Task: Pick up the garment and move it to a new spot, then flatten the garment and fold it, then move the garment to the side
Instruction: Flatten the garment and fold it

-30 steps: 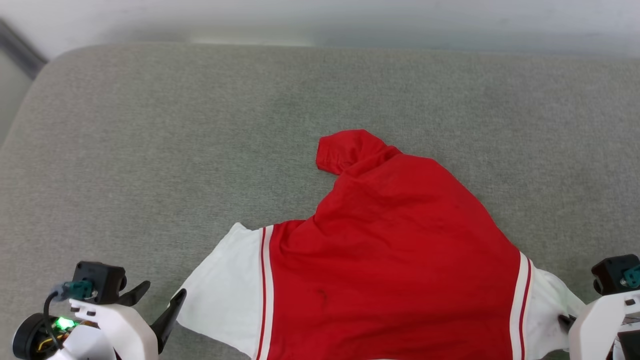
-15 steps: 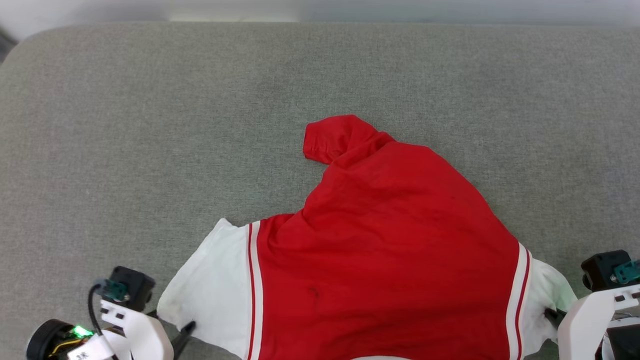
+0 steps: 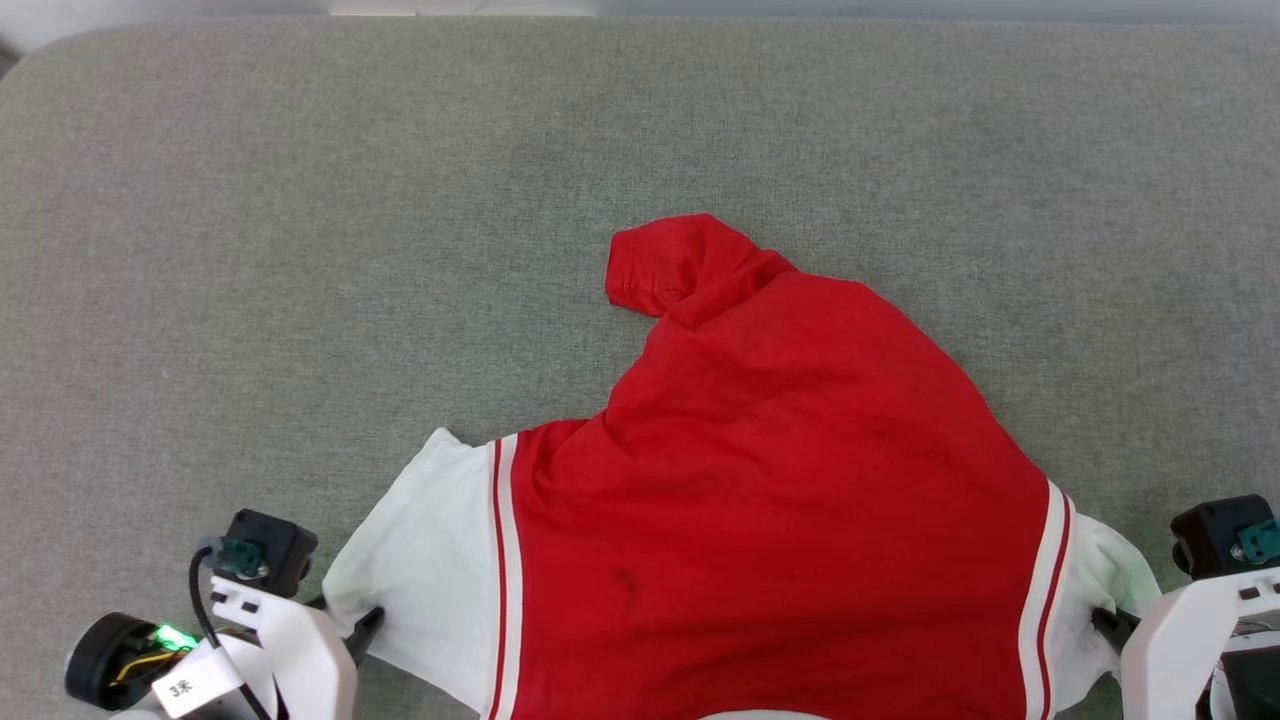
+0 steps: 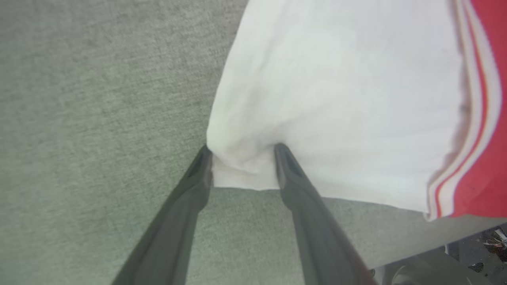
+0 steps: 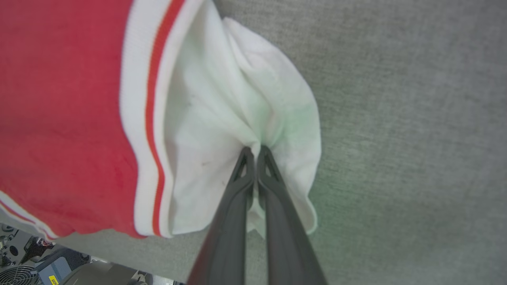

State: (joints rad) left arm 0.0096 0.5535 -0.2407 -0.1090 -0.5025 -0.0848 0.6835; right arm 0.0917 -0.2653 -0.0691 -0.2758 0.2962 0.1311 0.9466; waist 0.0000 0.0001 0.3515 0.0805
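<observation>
The garment lies spread on the grey cushion, plain red side up and white sleeves out to both sides; its lettering is hidden. A folded red corner sticks up at its far end. My left gripper is open at the lower left, its two fingers straddling the corner of the left white sleeve, with fabric bunched between them. My right gripper is shut on the puckered right white sleeve, at the lower right of the head view.
The grey cushioned surface stretches wide to the left and beyond the garment. Its near edge runs just under the garment's lower hem, with the robot's base and floor clutter below it.
My left gripper has moved down to the left sleeve's corner, and its fingers now stand around the fabric. The head camera has tilted. The right gripper has kept its hold.
</observation>
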